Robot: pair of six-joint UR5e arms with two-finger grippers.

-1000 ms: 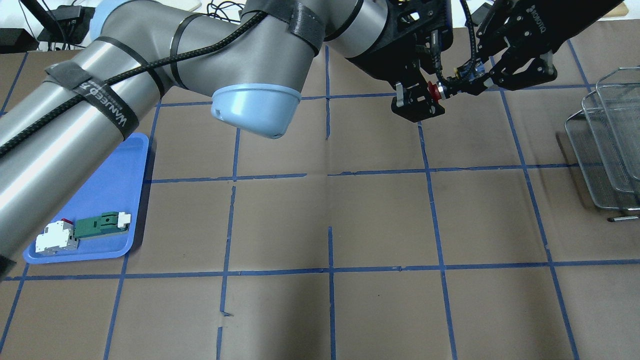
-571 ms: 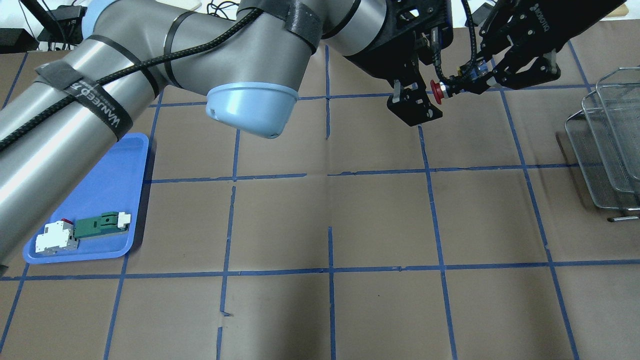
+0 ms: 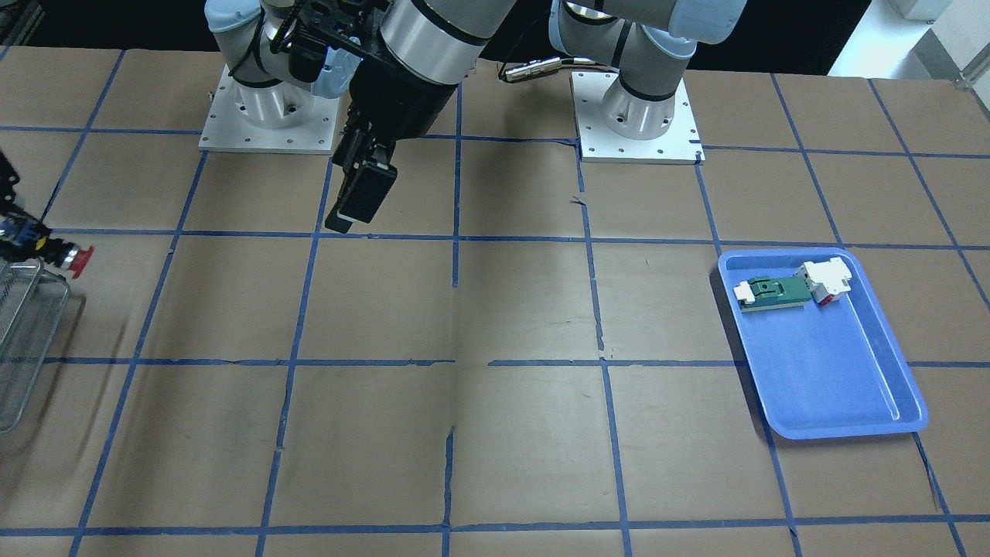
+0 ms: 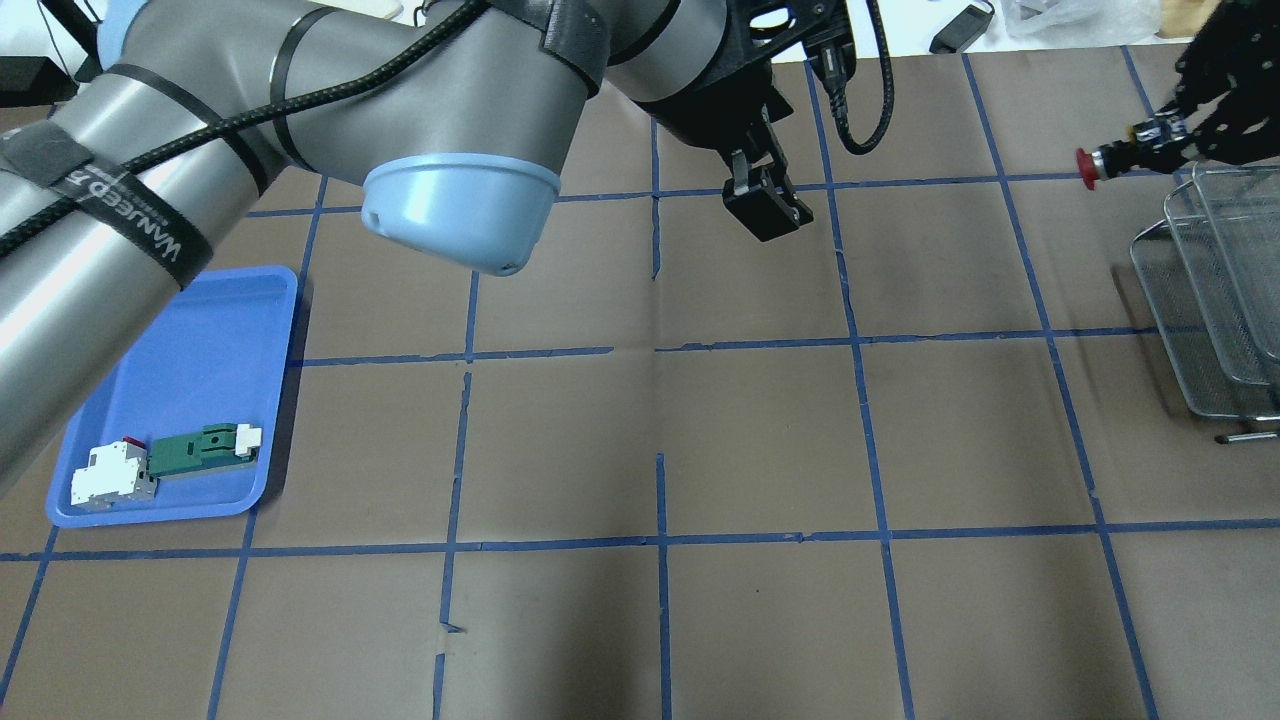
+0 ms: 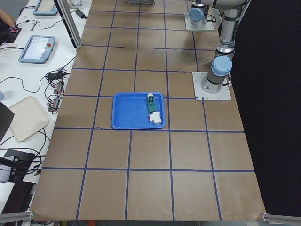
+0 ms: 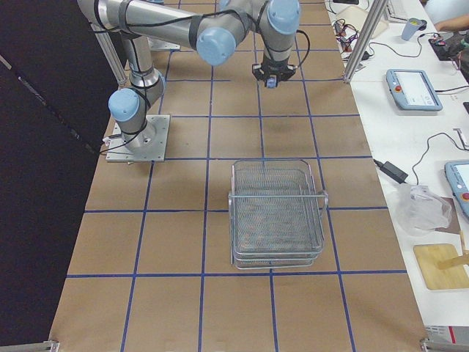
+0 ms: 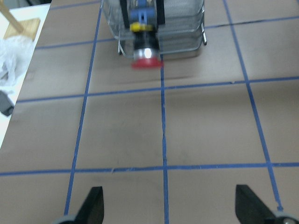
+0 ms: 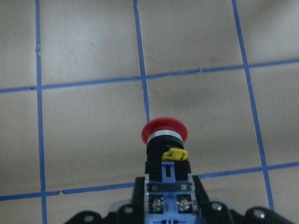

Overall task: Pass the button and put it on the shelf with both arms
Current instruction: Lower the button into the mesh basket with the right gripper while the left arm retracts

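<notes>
The button [image 4: 1088,167], with a red cap and a black collar, is held in the air by its blue block end in my right gripper [image 4: 1150,135], which is shut on it. It sits just beside the rim of the wire shelf [image 4: 1215,300], cap pointing away from the shelf. It shows in the front view [image 3: 75,259], the left wrist view [image 7: 145,52] and the right wrist view [image 8: 164,135]. My left gripper [image 4: 768,207] is open and empty, well to the left of the button, with its fingers [image 7: 91,207] wide apart.
A blue tray [image 4: 205,350] at the near left holds a green-and-white part [image 4: 205,448] and a white-and-red block [image 4: 108,475]. The shelf also shows in the right side view [image 6: 277,213]. The table is brown paper with a blue tape grid.
My right gripper has carried the button to the right, up to the shelf's rim. My left gripper has come off the red cap and drawn back to the left.
</notes>
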